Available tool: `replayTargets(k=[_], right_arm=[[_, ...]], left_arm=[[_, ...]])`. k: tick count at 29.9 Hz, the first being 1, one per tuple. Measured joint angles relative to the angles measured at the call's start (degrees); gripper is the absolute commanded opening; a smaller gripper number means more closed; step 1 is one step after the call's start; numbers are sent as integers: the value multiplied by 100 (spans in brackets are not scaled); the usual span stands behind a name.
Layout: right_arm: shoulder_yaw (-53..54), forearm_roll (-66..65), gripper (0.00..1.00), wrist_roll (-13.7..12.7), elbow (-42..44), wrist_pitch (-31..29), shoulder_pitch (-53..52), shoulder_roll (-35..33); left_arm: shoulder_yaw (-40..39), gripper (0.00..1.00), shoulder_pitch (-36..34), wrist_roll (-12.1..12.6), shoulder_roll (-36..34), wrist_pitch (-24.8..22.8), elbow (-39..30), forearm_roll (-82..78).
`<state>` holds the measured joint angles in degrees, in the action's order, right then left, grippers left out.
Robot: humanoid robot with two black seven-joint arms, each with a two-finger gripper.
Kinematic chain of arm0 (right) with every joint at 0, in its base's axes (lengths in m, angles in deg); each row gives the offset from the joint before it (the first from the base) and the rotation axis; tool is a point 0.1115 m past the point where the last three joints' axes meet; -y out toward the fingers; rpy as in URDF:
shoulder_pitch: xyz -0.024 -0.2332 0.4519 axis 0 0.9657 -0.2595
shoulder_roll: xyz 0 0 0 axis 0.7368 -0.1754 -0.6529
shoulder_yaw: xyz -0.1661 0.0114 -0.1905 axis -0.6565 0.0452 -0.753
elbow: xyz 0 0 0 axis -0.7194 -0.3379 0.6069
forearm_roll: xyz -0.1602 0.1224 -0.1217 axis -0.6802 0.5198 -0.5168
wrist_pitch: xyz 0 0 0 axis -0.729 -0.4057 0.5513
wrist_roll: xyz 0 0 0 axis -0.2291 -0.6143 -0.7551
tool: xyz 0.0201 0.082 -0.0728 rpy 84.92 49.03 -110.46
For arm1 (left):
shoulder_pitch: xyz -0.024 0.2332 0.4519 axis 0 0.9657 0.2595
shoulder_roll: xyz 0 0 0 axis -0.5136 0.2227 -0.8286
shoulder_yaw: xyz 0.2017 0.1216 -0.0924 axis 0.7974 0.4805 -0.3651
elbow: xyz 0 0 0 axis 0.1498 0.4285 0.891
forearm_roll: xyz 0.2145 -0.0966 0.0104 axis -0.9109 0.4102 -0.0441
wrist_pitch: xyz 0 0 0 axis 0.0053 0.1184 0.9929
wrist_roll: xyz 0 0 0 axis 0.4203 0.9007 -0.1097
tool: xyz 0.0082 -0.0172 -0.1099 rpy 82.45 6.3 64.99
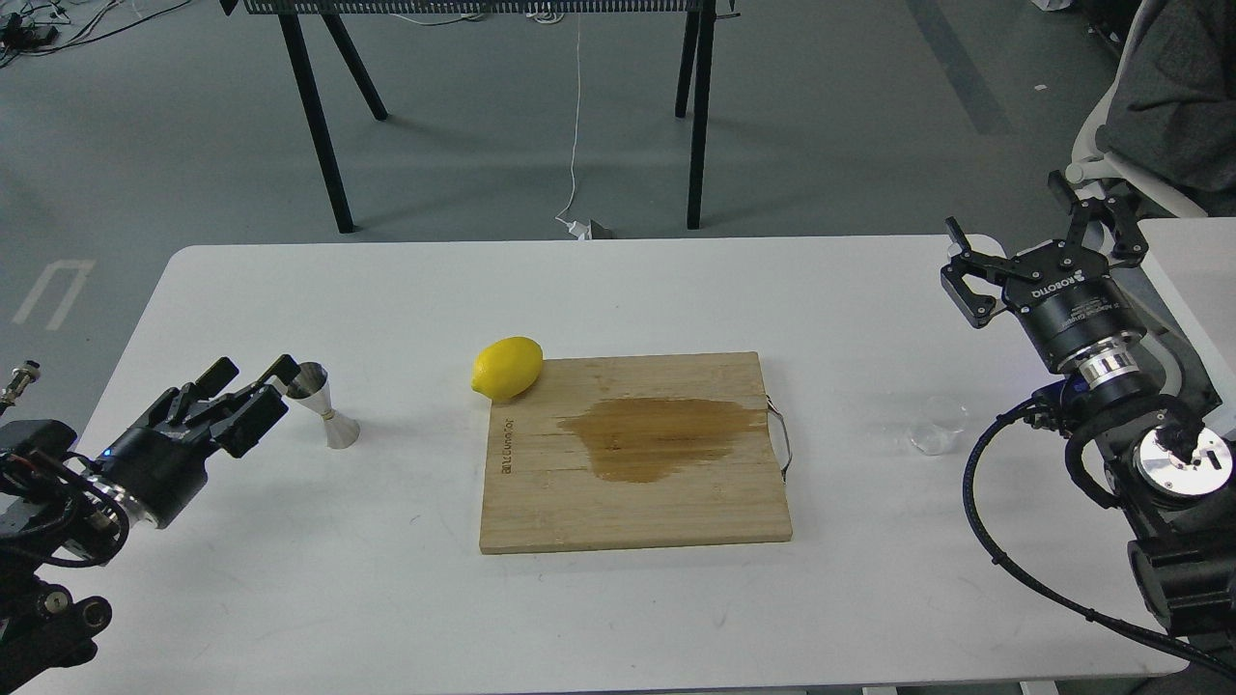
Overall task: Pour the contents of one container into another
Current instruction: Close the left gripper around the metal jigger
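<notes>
Nearest to me lies the wooden cutting board [632, 454], mid-worktop, with a dark wet stain across its middle and a lemon [507, 368] touching its far left corner. Neither belongs to the pour.

What I must pour from, the clear cup [937, 426], stands upright on the white worktop [386, 598] to the right of the board, apart from it and faint against the surface; I cannot tell whether it holds any liquid. What I must pour into, the steel jigger [324, 405], stands upright well to the left of the board, far from the cup.

My left end effector [246, 378] hovers just beside the jigger, fingers apart and clamped on nothing. My right end effector [1048, 253] hangs farther back than the cup and above it, fingers spread wide, empty too.

I judge this the very start: nothing is grasped. Next, my left end effector should come down to the jigger and close gently, since it may slip or tip. Cup and jigger must then be brought together before tilting.
</notes>
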<state>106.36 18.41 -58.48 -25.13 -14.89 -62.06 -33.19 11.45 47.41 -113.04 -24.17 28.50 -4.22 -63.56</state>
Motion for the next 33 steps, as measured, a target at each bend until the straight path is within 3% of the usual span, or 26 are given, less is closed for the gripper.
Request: replayTargets(k=[17,33], right_arm=[[13,0,99,0,-20,0,67,1],[26,9,99,0,-34,0,73,-24]], left_arm=[[9,100,311,0,709,0,474,-454],[37,100,12,0,1196,-1,1419,-443]])
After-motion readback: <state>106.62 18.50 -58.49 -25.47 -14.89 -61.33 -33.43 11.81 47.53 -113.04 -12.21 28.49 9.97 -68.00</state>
